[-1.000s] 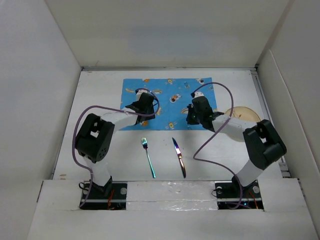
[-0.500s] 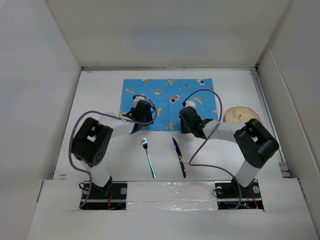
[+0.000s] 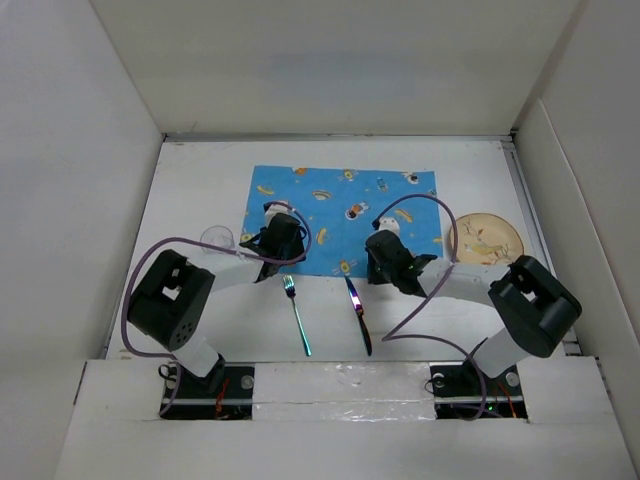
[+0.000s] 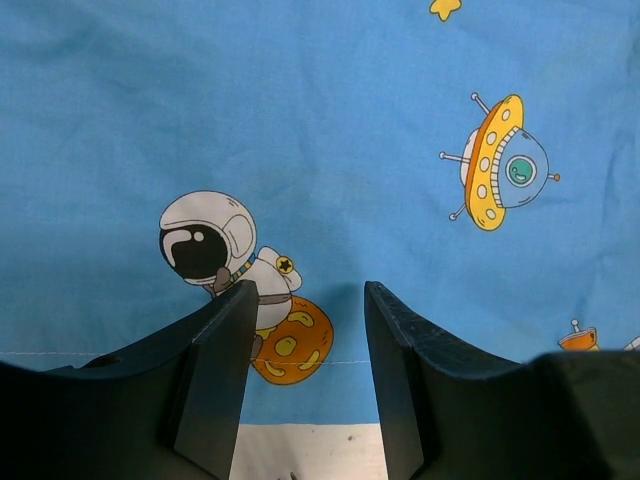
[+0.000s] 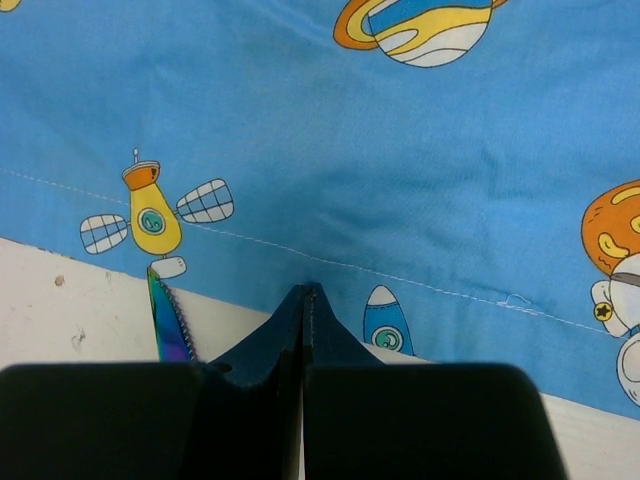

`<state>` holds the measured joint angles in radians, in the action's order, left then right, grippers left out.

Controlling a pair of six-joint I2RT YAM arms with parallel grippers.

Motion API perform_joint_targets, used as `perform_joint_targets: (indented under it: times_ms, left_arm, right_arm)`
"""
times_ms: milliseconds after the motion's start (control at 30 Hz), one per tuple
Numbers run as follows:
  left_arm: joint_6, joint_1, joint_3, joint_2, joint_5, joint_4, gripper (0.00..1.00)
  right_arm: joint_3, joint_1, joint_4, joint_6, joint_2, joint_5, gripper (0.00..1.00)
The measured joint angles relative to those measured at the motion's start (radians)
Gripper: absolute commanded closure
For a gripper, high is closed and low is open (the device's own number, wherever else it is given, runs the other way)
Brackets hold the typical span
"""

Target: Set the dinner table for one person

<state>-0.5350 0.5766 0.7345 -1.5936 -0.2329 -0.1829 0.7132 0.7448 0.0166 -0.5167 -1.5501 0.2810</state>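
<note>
We see a smooth, flat white dinner table [image 3: 190, 180] under a blue cartoon-print cloth placemat [image 3: 330, 205].
Our left gripper [image 4: 308, 295] is spread above it; our right gripper [image 5: 304, 295] pinches its stitched hem beside the iridescent knife [image 5: 165, 320].

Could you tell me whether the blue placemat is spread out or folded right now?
Spread out: from above the placemat shows one full rectangle of print, nothing doubled over.

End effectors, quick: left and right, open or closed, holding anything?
Left end effector: open, fingers apart over the placemat, holding nothing.
Right end effector: closed, tips at the placemat's near hem; grip on the cloth cannot be told.
</note>
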Motion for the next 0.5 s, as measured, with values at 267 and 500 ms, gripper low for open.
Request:
perform_joint_targets:
  times_ms: [267,500]
  left_arm:
    - [-0.024,0.024,-0.022,0.042,0.0,0.053,0.56]
    - [-0.049,0.024,-0.038,0.07,-0.011,0.083,0.56]
  right_arm:
    - [0.064,-0.041,0.037,0.041,-0.048,-0.001,1.0]
    - [0.066,-0.07,0.054,0.074,-0.041,-0.01,1.0]
